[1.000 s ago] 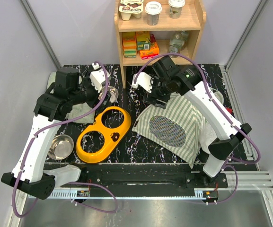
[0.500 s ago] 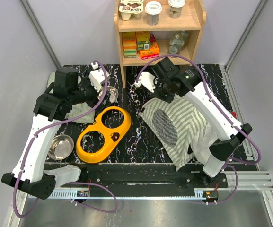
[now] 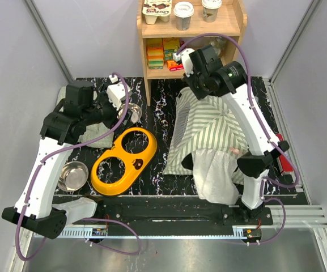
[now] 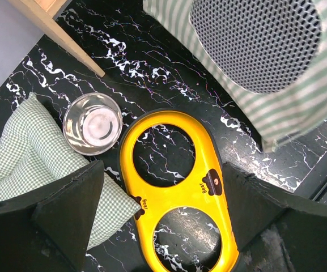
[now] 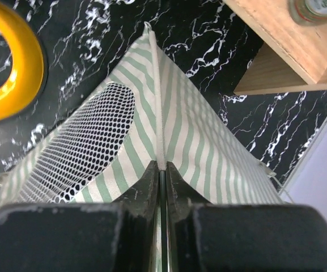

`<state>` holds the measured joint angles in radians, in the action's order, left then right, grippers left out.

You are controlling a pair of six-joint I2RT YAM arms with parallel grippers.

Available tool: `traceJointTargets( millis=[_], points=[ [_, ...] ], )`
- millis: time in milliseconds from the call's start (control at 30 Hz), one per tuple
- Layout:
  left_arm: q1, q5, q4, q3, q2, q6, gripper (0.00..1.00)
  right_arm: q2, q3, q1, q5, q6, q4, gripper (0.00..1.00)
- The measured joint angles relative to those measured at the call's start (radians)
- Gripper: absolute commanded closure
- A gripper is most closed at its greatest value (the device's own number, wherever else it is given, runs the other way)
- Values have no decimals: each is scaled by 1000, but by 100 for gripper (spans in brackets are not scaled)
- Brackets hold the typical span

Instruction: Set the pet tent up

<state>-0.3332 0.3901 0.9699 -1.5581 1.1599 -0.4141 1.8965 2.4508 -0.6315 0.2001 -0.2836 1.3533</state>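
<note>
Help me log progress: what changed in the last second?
The right gripper, shut on the tent, lifted it and swung it back toward the shelf; it was already standing up, and has now turned. The left arm, yellow holder and cushion stayed put.

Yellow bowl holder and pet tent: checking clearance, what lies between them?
Only bare black marbled table separates the yellow bowl holder from the pet tent; the top external view shows it.

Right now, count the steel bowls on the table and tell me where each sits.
2. One steel bowl sits at near left, left of the yellow holder. The second bowl lies beyond the holder, next to the checked cushion. The tent could hide more.
</note>
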Motion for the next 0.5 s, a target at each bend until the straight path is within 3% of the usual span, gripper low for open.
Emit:
traceJointTargets(
  millis=[500],
  points=[
    [2,10,-33,46,2,0,11,109,41,75,23,301,-59,100]
  ],
)
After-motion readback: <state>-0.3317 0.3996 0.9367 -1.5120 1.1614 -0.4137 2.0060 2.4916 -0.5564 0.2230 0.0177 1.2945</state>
